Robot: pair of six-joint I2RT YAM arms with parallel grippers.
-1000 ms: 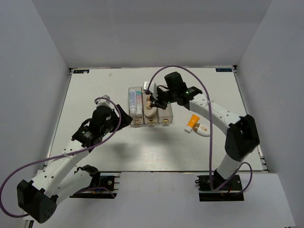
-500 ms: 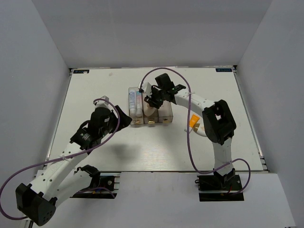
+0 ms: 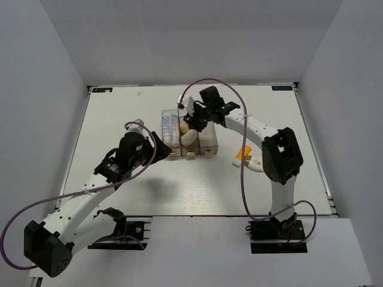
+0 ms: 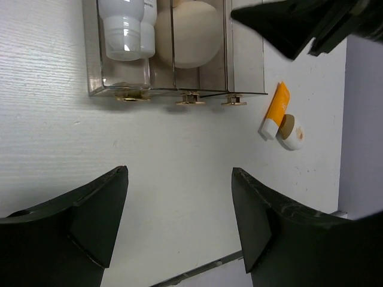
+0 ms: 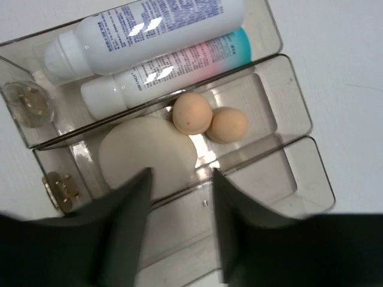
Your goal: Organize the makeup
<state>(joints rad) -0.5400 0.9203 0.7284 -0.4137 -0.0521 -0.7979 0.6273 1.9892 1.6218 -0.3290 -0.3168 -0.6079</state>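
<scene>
The clear three-compartment box (image 3: pixel 209 145) stands mid-table. In the right wrist view, two white tubes (image 5: pixel 155 36) lie in its far compartment. The round cream puff (image 5: pixel 143 152) and two beige sponges (image 5: pixel 192 112) lie in the middle compartment, and the nearest compartment (image 5: pixel 281 179) is bare. My right gripper (image 5: pixel 179 179) hovers open and empty over the box, also seen from the top (image 3: pixel 192 116). The orange-white tube (image 3: pixel 242 153) and the white oval pad (image 3: pixel 255 162) lie on the table right of the box. My left gripper (image 3: pixel 163 149) is open and empty at the box's near-left end.
The left wrist view shows the box's hinged end (image 4: pixel 245 66), the orange-white tube (image 4: pixel 274 110) and the pad (image 4: pixel 292 133) beside it, with the right arm (image 4: pixel 305 24) above. White walls ring the table; its near edge (image 4: pixel 203 266) is close by.
My right gripper has come down over the middle compartment, where the sponges lie. My left arm has shifted slightly toward the box.
</scene>
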